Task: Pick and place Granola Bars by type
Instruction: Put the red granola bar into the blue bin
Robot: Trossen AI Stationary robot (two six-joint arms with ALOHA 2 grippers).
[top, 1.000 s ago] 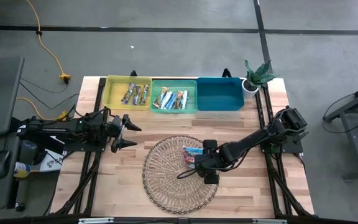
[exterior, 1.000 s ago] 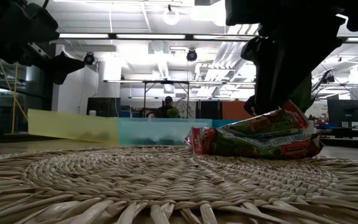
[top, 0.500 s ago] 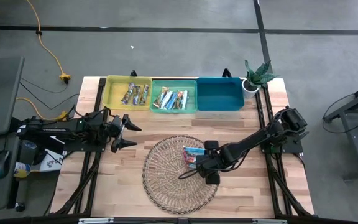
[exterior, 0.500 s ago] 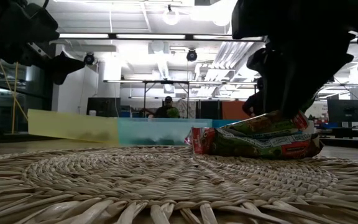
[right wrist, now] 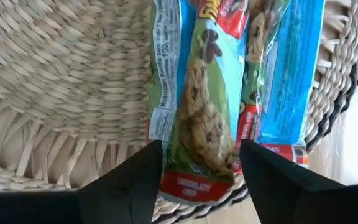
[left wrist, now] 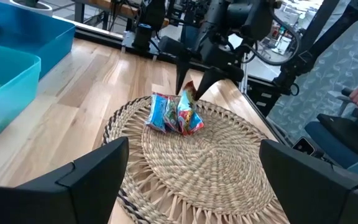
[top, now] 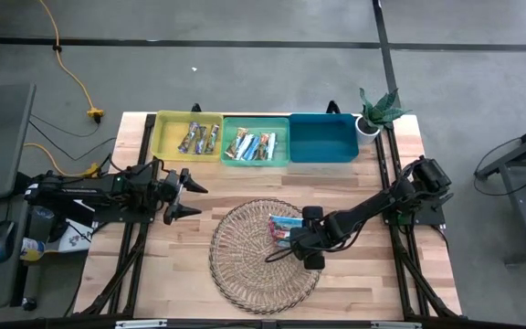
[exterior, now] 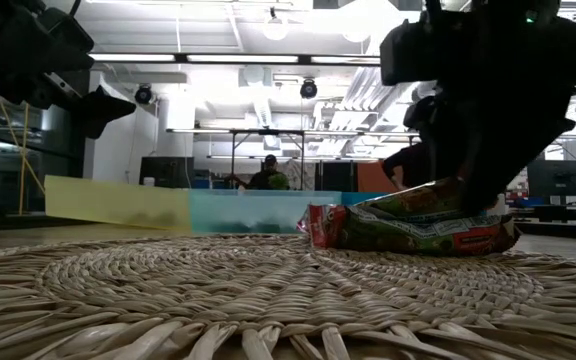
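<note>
Granola bars are down to a last small bunch, lying on the far right part of the round wicker tray, with two or three teal and pink wrappers pressed side by side. The right gripper has crept a touch closer over the last second: from the low camera its dark bulk has sunk and now sits low against the wrappers. Its fingers are spread, and in its own wrist view one bar lies lengthwise between the two dark fingers, with nothing clenched yet. I would say it is lining up for a pinch, so the pick has not started in earnest.

Over on the left side of the surface the left gripper hovers, wide open and empty, just as it was a second ago, pointing toward the tray.

Along the far edge stand three bins. The yellow bin holds brownish bars, the green bin holds light blue and white ones, and the blue bin appears empty. By my reckoning the teal and pink kind belongs there, so that sort is just beginning. The bars lie so tight together that closing on one may drag its neighbour along.
</note>
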